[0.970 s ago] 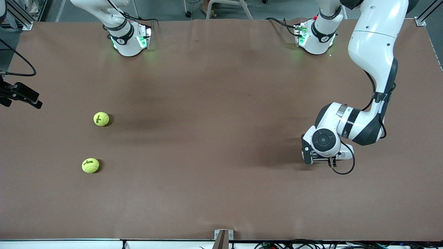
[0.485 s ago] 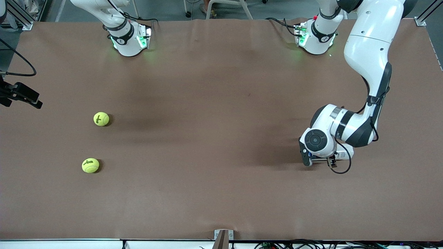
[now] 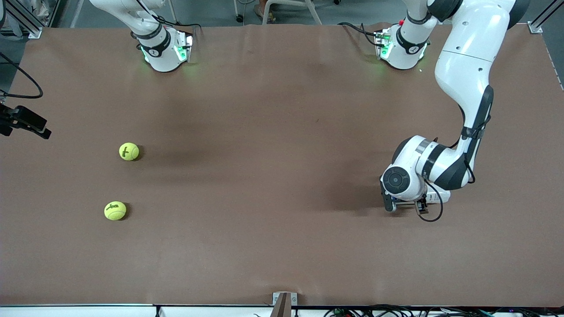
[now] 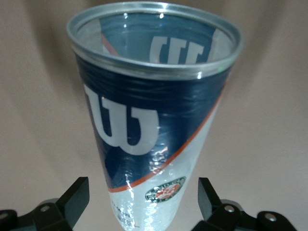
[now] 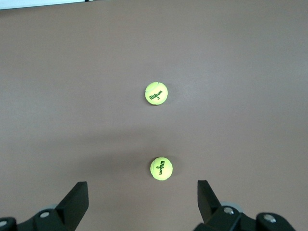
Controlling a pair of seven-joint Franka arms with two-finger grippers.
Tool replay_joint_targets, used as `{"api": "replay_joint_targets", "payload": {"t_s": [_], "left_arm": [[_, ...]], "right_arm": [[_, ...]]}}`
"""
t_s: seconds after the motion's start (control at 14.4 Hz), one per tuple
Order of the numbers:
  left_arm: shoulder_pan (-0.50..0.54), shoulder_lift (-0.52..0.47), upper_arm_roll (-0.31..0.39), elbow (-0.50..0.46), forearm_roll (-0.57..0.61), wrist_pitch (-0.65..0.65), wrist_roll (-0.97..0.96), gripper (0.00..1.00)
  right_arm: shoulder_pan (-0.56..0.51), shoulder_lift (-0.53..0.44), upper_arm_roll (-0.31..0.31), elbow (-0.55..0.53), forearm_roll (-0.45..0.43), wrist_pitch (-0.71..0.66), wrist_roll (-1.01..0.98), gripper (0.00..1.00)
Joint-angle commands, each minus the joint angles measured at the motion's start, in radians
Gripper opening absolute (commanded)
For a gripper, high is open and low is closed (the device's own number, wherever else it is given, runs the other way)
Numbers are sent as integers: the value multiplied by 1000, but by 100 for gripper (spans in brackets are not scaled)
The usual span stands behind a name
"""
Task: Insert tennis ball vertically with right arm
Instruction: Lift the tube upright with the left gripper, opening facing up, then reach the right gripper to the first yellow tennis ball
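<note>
Two yellow tennis balls lie on the brown table toward the right arm's end. One ball (image 3: 128, 151) (image 5: 161, 168) is farther from the front camera than the other (image 3: 115, 211) (image 5: 156, 93). My right gripper (image 5: 142, 192) is open and empty, high over the table, with both balls in sight below it. A clear tennis-ball can (image 4: 144, 110) with a blue Wilson label stands upright, its mouth open. My left gripper (image 4: 143, 190) (image 3: 404, 205) is open, its fingers on either side of the can's lower part and apart from it. The left hand hides the can in the front view.
The two arm bases (image 3: 165, 50) (image 3: 401, 48) stand at the table's edge farthest from the front camera. A black part with a cable (image 3: 24, 123) shows at the view's edge at the right arm's end. A metal bracket (image 3: 284, 301) sits at the near edge.
The left arm's hand has shifted a little toward the right arm's end of the table and its elbow has swung with it. The balls have not moved.
</note>
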Motion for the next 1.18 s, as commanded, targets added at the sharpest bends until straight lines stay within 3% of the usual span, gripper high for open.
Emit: {"api": "replay_joint_targets", "payload": {"t_s": [0.0,0.62,0.83,1.11], "left_arm": [[-8,10,3,14,25,-8,-24,98],[-7,30,3,11,25,-5,-61,93],[-7,31,3,8,25,-3,-61,91],[-5,39,1,8,25,-2,-70,90]], "right_arm": [[-3,-1,10,-2,-10,1,2,100],[-19,45,4,-8,-13,-76,-4,100],[-36,137,4,-14,-1,-117,-56,100],[-48,232,2,-95,-1,-34,-147,100]]}}
